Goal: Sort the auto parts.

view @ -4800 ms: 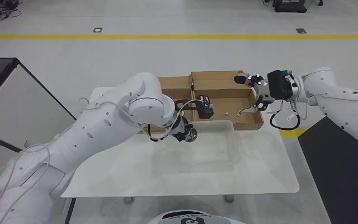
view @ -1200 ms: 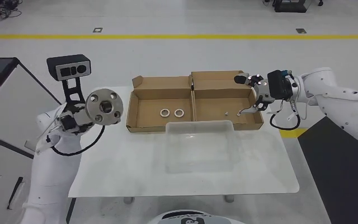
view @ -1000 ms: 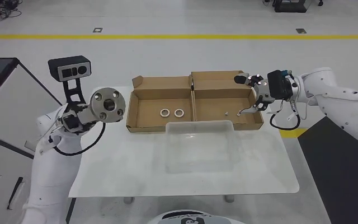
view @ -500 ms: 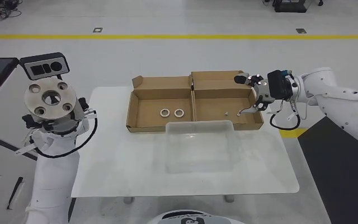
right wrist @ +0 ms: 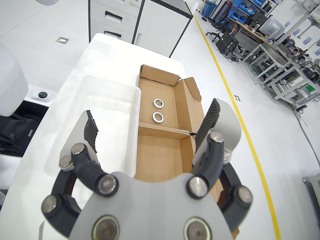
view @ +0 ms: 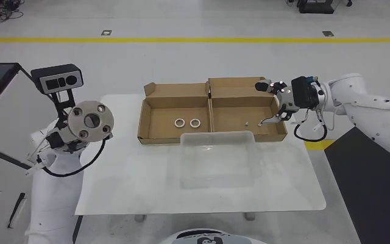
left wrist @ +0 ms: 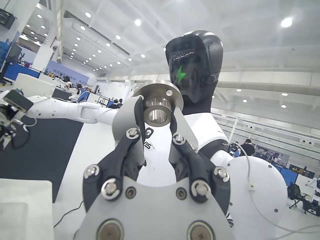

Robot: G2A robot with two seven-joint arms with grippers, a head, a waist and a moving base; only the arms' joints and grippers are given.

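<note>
Well, the left hand is clamped on the thin neck of the round metal part, held up far from the cardboard box, so the heavy part could slip and drop.

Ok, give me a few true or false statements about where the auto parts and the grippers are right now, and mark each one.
1. The left gripper is shut on a flanged metal hub. True.
2. The two metal rings lie in the cardboard box's right compartment. False: they lie side by side in the left compartment.
3. The right gripper is open and holds nothing. True.
4. The hub is held over the cardboard box. False: it is held out by the left end of the table, away from the box.
</note>
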